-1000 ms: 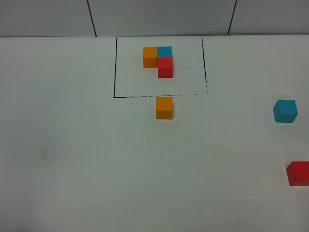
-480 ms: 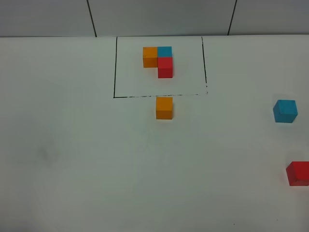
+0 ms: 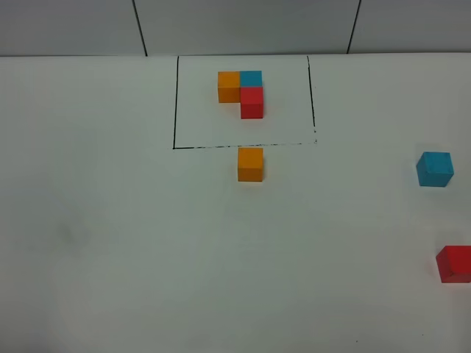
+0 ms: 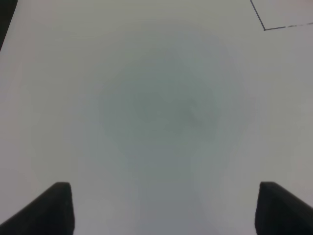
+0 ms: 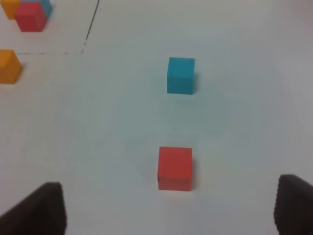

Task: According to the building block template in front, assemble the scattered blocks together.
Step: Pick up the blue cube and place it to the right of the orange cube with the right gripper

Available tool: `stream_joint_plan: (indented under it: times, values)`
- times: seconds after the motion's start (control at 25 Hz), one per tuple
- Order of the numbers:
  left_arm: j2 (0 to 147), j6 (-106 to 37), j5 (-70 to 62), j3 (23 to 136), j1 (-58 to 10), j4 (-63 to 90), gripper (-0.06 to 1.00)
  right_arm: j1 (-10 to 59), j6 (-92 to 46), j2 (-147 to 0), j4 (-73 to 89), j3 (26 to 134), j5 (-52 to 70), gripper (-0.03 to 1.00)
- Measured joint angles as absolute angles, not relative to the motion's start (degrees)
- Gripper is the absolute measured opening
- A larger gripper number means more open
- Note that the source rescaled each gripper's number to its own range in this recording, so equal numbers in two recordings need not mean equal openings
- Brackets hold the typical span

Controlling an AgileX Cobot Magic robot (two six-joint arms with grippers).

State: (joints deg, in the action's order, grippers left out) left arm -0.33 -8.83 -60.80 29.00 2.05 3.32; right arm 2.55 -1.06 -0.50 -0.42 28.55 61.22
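The building block template is an L of orange, cyan-blue and red cubes inside a black-line rectangle at the back of the table. A loose orange cube sits just in front of the frame's front line. A loose cyan-blue cube sits at the far right, and a loose red cube lies nearer, at the right edge. The right wrist view shows the red cube and cyan-blue cube ahead of my open right gripper. My left gripper is open over bare table. Neither gripper shows in the exterior high view.
The white table meets a grey panelled wall at the back. The left wrist view shows a corner of the black frame line.
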Motion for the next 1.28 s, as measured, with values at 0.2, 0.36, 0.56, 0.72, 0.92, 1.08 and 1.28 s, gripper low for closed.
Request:
stream_joint_plan:
  times: [0.2,0.36,0.56,0.72,0.92,1.08,1.28]
  values:
    - [-0.3,-8.8,-60.8,29.0,2.1,3.3,0.90,2.6,-1.1,-0.5,-0.4,28.5,61.2,0.74]
    - [-0.3,-8.8,-60.8,29.0,2.1,3.3,0.90,2.6,-1.1,-0.5,-0.4,28.5,61.2,0.74]
    - [-0.3,-8.8,-60.8,29.0,2.1,3.3,0.90,2.6,-1.1,-0.5,-0.4,28.5,61.2,0.74]
    - [-0.3,-8.8,-60.8,29.0,2.1,3.3,0.90,2.6,-1.0,-0.5,-0.4,28.5,61.2,0.74]
    - [-0.3,-8.8,-60.8,29.0,2.1,3.3,0.90,2.6,0.9,-6.2,-0.6,29.7,61.3,0.74]
    - [-0.3,-8.8,-60.8,29.0,2.1,3.3,0.90,2.6,2.6,-22.7,-3.0,32.0,58.2,0.74]
    - [-0.3,-8.8,-60.8,29.0,2.1,3.3,0.90,2.6,1.6,-49.3,-3.4,38.8,50.3,0.81]
